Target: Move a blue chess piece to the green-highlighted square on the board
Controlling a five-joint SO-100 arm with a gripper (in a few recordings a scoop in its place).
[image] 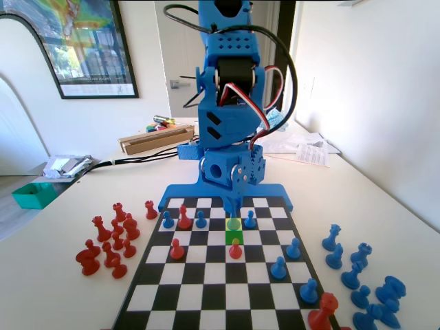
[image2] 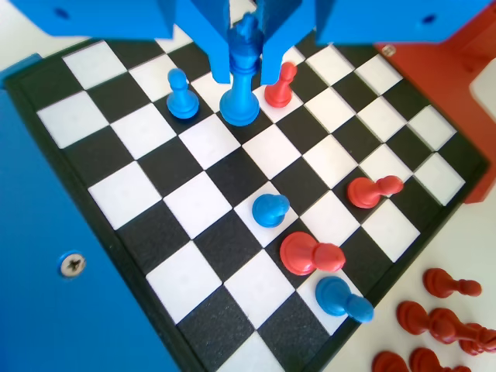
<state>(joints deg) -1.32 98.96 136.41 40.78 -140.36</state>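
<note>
Gripper [image2: 246, 58] hangs from the top edge of the wrist view with its two blue jaws on either side of the blue chess piece [image2: 241, 77]. The jaws flank the slim stem just below the knobbed top, very close on both sides, but I cannot tell whether they actually press on it. The piece stands upright, its round base resting on the board [image2: 232, 209].

In the wrist view a blue pawn [image2: 182, 97] stands at about nine o'clock from the tall piece, just beside it, and a red pawn [image2: 280, 87] stands close at about three o'clock. Toward five o'clock from the tall piece, well apart from it, sit another blue pawn [image2: 270, 210], a larger red piece [image2: 310, 253] and a further blue pawn [image2: 341, 298].

In the fixed view the gripper [image: 233, 206] comes down at the board's far end, directly over the paler yellow-green tinted square [image: 234, 223], at twelve o'clock from the green-highlighted square [image: 234, 236]. The two tinted squares touch along one edge. A red pawn [image: 235, 249] stands at six o'clock from the green square, on the next square. Spare red pieces [image: 110, 240] lie off the board at nine o'clock and spare blue pieces [image: 361, 275] at three o'clock.
</note>
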